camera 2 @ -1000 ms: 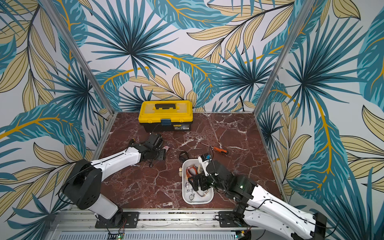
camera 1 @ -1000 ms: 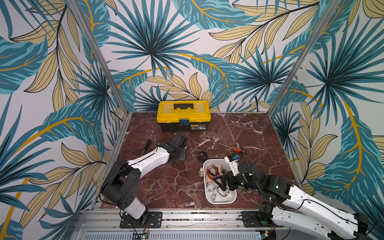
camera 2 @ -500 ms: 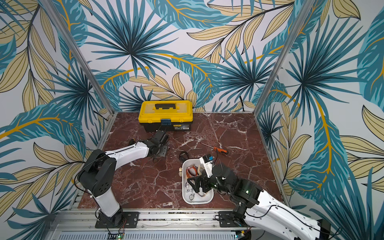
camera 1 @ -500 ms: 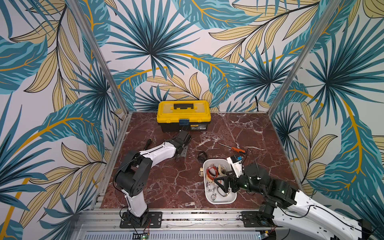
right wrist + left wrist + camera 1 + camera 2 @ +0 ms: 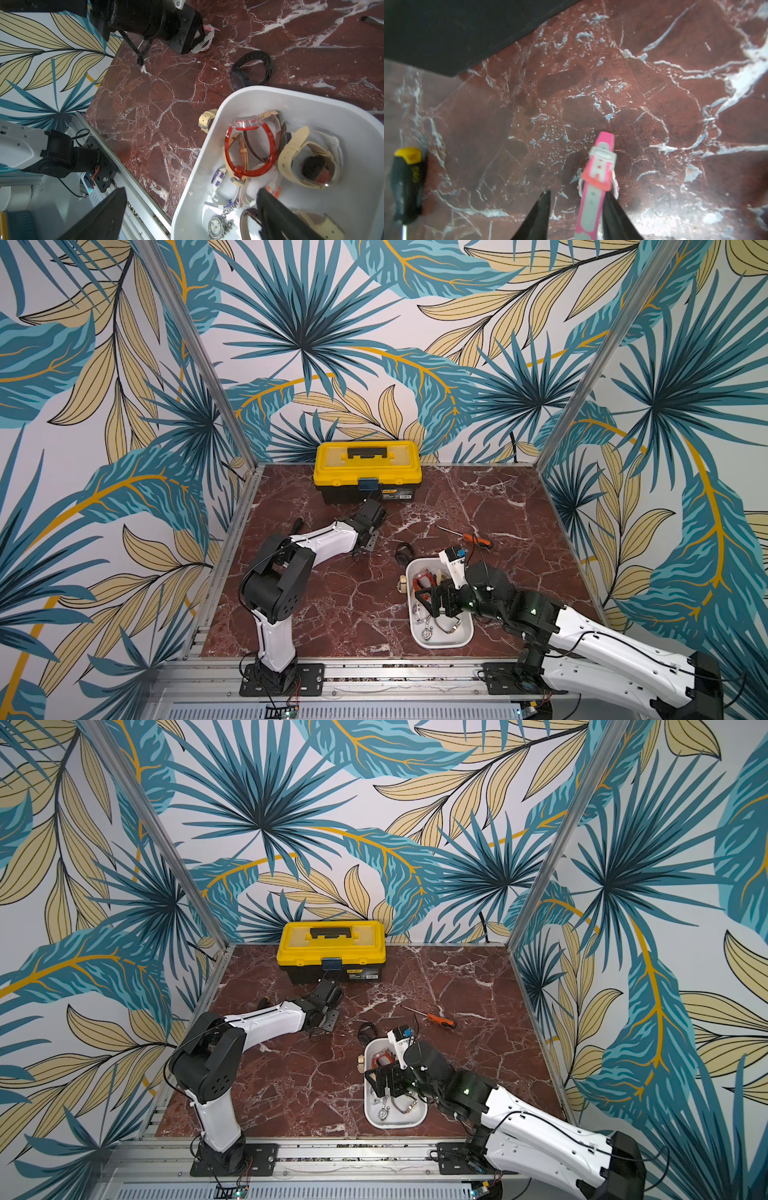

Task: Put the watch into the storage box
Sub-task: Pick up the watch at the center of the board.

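Watches (image 5: 254,173) lie heaped in the white storage box (image 5: 311,104); I see my right gripper (image 5: 192,189) wide open over it, my left gripper (image 5: 578,192) straddling a pink watch (image 5: 600,166), jaws ajar.

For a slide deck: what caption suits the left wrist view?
Left hand straddles the pink watch strap on the marble table, a screwdriver lying nearby.

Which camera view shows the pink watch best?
The left wrist view: the pink watch lies close, its strap and white buckle clear, between the open fingers of the left gripper. The right wrist view shows only a small pink and white bit beside that gripper. In both top views it cannot be made out.
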Robot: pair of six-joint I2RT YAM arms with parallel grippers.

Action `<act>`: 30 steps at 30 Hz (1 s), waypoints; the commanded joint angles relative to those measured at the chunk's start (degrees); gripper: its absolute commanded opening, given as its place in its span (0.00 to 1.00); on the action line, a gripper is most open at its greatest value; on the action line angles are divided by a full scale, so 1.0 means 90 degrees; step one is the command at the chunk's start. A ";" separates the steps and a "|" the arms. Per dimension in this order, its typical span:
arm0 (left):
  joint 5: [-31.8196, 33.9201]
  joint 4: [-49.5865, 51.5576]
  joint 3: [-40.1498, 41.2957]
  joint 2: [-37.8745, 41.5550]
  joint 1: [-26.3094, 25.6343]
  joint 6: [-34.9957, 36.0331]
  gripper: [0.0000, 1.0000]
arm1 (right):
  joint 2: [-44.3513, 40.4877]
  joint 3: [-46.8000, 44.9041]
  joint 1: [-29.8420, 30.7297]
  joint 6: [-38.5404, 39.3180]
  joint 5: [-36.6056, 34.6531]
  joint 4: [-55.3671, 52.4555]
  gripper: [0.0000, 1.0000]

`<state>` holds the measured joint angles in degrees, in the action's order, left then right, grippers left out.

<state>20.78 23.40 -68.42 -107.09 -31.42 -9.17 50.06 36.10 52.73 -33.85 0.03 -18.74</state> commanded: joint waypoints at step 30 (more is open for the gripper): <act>-0.2503 0.1032 0.0030 0.2099 -0.0296 -0.1069 0.00 | -0.0608 0.0809 0.0029 0.0373 -0.0705 -0.1274 1.00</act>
<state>4.16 28.69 -69.60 -90.35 -33.04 -15.99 46.78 42.35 52.82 -31.83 -3.99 -26.41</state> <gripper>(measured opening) 0.062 0.995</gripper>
